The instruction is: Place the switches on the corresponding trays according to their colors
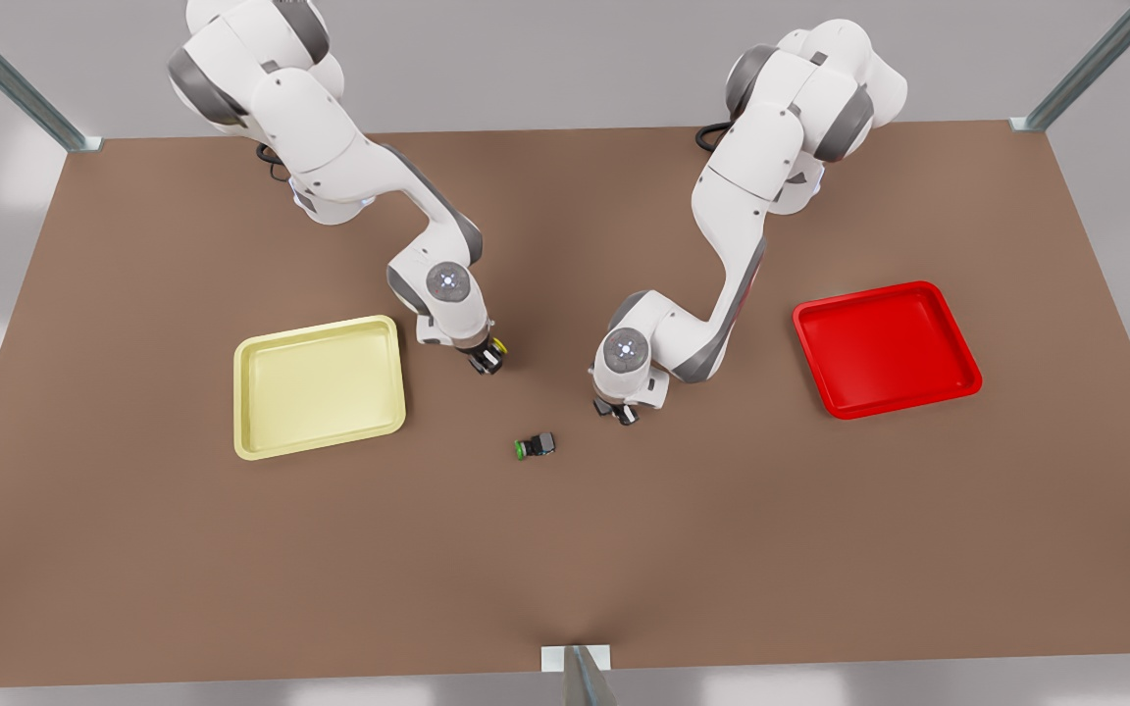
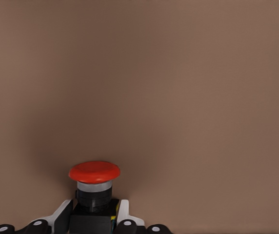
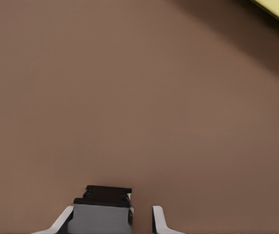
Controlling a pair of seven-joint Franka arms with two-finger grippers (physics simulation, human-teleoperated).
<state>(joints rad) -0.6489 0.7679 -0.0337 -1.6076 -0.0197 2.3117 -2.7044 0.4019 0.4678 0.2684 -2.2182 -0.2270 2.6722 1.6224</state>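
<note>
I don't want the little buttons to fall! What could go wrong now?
1. The right gripper is open around the yellow switch, with a gap beside one finger; lifting now might leave or tip it.
2. The left gripper pinches the red switch low on its body; it might slip before the red tray.
3. The green switch lies nearby and could get bumped.

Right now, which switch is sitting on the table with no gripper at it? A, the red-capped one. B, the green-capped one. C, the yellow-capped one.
B: the green-capped switch lies alone on the table, while the left gripper is shut on the red-capped switch and the right gripper, beside the yellow tray, is at the yellow-capped switch.
</note>
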